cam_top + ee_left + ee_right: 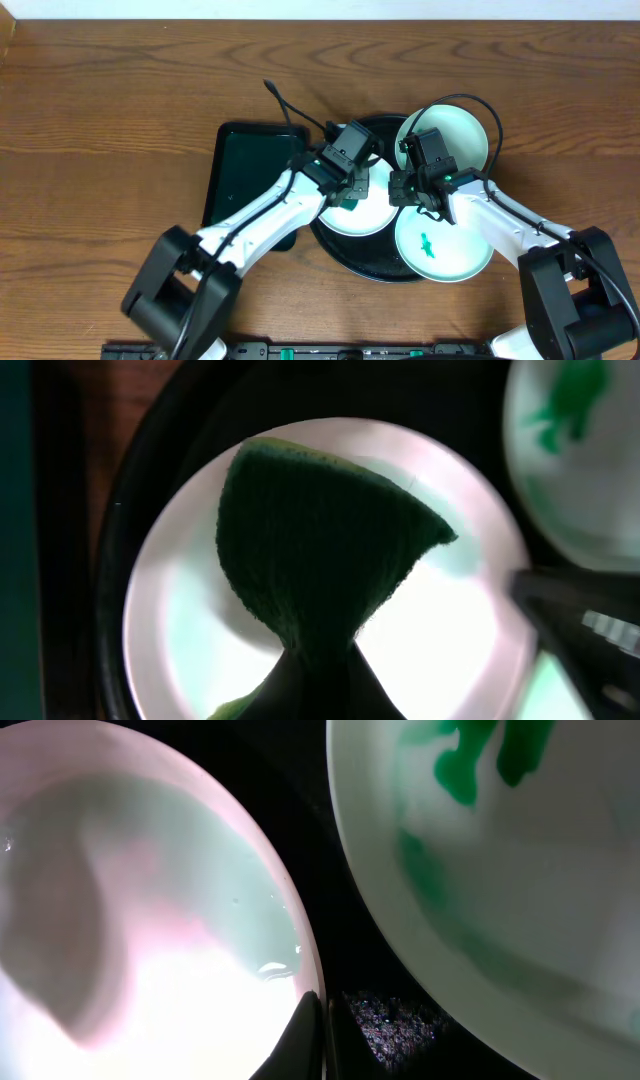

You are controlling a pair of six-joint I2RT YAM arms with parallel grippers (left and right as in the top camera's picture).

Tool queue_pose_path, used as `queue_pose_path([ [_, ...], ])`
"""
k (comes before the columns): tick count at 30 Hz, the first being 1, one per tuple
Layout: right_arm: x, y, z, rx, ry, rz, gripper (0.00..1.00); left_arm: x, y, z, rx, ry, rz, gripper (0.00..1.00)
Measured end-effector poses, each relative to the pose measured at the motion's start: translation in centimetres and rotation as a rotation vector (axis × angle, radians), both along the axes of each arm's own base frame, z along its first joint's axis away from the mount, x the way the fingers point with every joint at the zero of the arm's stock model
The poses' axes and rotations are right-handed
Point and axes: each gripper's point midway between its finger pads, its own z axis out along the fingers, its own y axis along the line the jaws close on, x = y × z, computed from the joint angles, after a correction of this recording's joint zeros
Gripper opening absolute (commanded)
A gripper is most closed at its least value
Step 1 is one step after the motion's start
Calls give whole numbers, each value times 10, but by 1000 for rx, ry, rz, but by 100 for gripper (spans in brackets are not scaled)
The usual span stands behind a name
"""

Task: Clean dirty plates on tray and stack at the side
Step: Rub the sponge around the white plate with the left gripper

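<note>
The left gripper was clamped on a dark green sponge, held over the pale plate at the left of the round black tray. The right gripper had its fingers closed on that plate's rim. Two more plates lay on the tray's right side, the near one carrying a green smear, the far one tilted against the rim.
</note>
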Motion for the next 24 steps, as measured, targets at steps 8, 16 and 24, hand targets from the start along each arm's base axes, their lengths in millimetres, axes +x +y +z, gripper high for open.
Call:
queue_pose_path([
  [8,0,0,0,0,0,0,1,-4,14,-38,75,85,55,8],
  [16,0,0,0,0,0,0,1,-23,-9,-41,-58,202,10,7],
  [24,0,0,0,0,0,0,1,-28,-25,-37,-139,236,-21,8],
])
